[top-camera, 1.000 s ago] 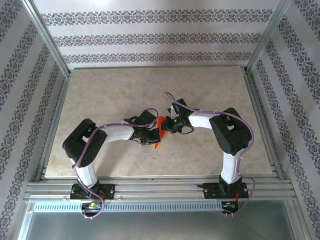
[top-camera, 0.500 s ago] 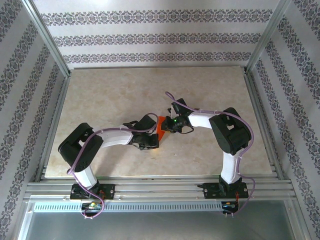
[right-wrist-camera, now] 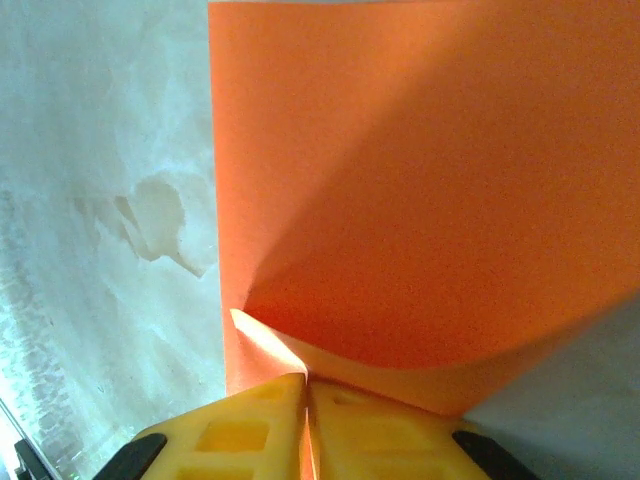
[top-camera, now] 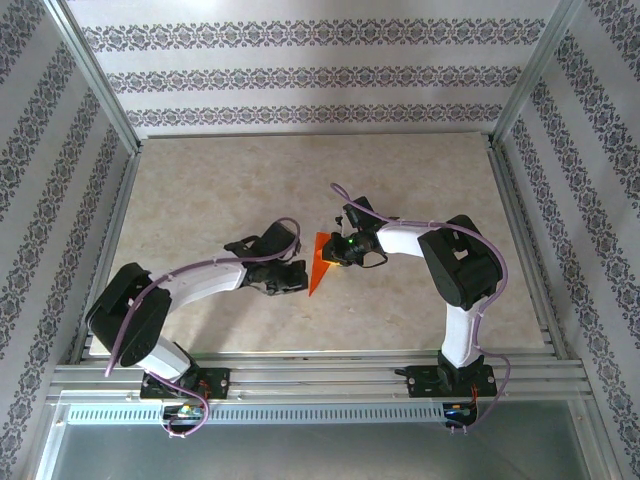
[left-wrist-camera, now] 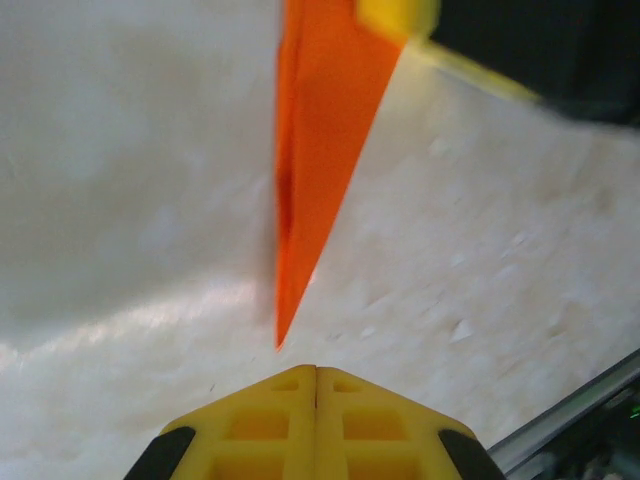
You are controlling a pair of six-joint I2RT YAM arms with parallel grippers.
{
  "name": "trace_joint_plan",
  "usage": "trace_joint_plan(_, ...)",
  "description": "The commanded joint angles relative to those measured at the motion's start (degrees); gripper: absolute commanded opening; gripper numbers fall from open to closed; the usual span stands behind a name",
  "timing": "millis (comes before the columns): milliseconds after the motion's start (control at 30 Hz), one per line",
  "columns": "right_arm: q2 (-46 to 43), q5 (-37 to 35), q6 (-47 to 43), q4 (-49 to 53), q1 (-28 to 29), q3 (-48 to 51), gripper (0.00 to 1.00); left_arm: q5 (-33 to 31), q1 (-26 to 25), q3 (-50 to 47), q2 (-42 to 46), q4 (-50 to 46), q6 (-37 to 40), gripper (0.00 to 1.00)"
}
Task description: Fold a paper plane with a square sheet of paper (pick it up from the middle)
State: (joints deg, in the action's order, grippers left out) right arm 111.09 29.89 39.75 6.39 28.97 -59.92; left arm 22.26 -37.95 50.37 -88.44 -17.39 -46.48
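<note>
Left of the middle of the table (top-camera: 420,190), the left gripper (left-wrist-camera: 316,382) has been drawn back, its fingers pressed together and empty, just short of the pointed tip of the square sheet of paper (top-camera: 318,268). The folded sheet is pinched at its edge by the right gripper (right-wrist-camera: 305,395). That pressing pass is judged complete, with further folds outstanding.

The folded paper (top-camera: 318,265) is at mid-worktop (top-camera: 200,190); the left jaws are just left of it, the right jaws at its right edge.
</note>
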Motion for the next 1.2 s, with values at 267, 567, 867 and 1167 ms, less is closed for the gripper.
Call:
trace_joint_plan(267, 6.95, -5.64, 0.51, 2.15, 0.12, 1.37, 0.17, 2.40, 1.22, 6.42, -12.87, 9.92, -1.04, 0.00)
trace_joint_plan(567, 5.58, -4.37, 0.09, 1.69, 0.13, 1.29, 0.17, -0.94, 1.13, 5.49, -15.31, 7.63, -0.18, 0.00)
trace_joint_plan(867, -2.27, -3.04, -1.92, -0.83, -0.80, 0.29, 0.17, -2.44, 0.37, 3.18, -16.13, 4.25, 0.29, 0.00)
trace_joint_plan(1167, -8.73, -6.98, -5.03, -0.43, 0.64, 4.18, 0.16, -4.59, 0.25, 3.33, -15.75, 2.12, 1.38, 0.00)
